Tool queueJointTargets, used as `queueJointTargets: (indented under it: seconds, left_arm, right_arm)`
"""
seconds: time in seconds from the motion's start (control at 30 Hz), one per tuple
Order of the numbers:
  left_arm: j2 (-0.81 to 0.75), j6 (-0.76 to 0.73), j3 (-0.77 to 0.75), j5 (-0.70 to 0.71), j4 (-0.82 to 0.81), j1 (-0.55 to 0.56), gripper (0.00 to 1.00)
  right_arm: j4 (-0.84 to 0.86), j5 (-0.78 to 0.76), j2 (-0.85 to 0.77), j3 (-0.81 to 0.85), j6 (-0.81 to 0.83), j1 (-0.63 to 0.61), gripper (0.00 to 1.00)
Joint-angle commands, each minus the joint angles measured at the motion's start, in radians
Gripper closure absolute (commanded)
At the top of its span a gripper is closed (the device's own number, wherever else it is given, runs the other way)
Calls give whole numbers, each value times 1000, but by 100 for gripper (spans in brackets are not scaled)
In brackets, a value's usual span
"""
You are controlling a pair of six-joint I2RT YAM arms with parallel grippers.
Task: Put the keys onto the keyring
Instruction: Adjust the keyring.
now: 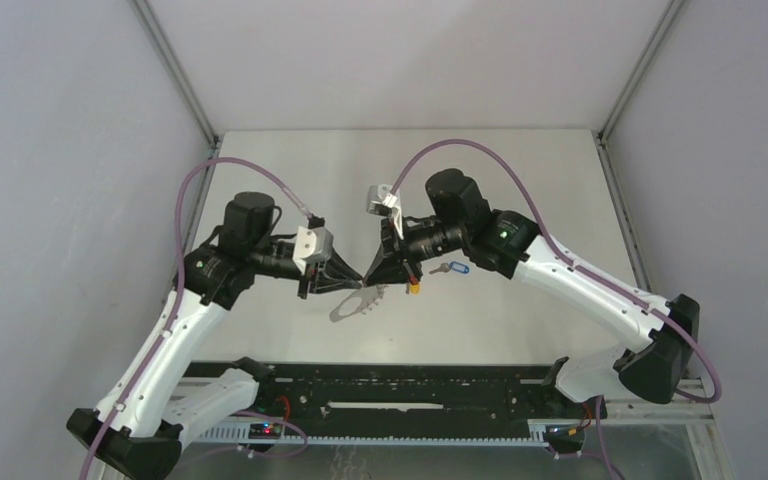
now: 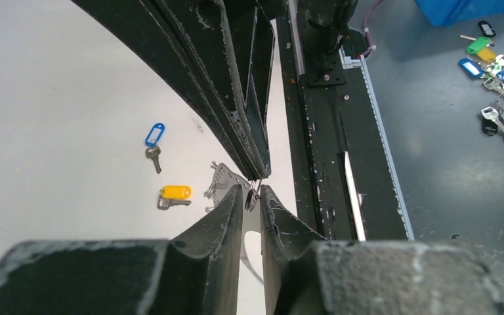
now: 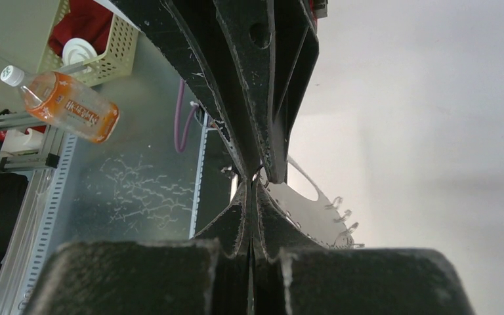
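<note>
The keyring point(image 1: 350, 305), a flat pale metal piece with small loops along one edge, is held up above the table's middle at the tips of my grippers. My right gripper point(image 1: 370, 274) is shut on one of its small loops; in the right wrist view its fingers point(image 3: 254, 184) are pressed together beside the keyring point(image 3: 308, 213). My left gripper point(image 2: 252, 191) meets it tip to tip, its jaws a narrow gap apart with that small loop between them. The yellow key point(image 2: 174, 192) and blue key point(image 2: 154, 136) lie loose on the table, also seen from above as the yellow key point(image 1: 413, 287) and blue key point(image 1: 450, 268).
A black rail point(image 2: 328, 131) runs along the table's near edge. Beyond it lie several spare keys with coloured tags point(image 2: 499, 62) and a blue bin point(image 2: 466, 8). An orange bottle point(image 3: 62, 102) and a mesh basket point(image 3: 108, 39) sit off the table.
</note>
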State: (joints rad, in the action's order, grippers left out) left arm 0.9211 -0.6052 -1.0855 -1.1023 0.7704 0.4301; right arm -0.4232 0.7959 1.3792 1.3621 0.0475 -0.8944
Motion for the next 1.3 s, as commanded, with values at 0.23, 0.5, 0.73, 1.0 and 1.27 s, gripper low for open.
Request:
queueJointTargets:
  seconds: [0.23, 0.5, 0.73, 1.0, 1.27]
  left_arm:
    - [-2, -83, -26, 34, 71, 12, 95]
    - [-16, -134, -36, 26, 116, 12, 100]
    - [-72, -252, -31, 38, 119, 12, 100]
    - [-265, -699, 77, 10, 122, 62, 100]
    - [-341, -866, 96, -11, 123, 111, 100]
  right_arm:
    - [59, 27, 4, 54, -19, -14, 100]
    - [52, 38, 6, 54, -26, -14, 100]
    - [61, 8, -38, 24, -68, 36, 79]
    - [166, -114, -194, -181, -102, 111, 55]
    - [204, -197, -289, -297, -80, 123, 55]
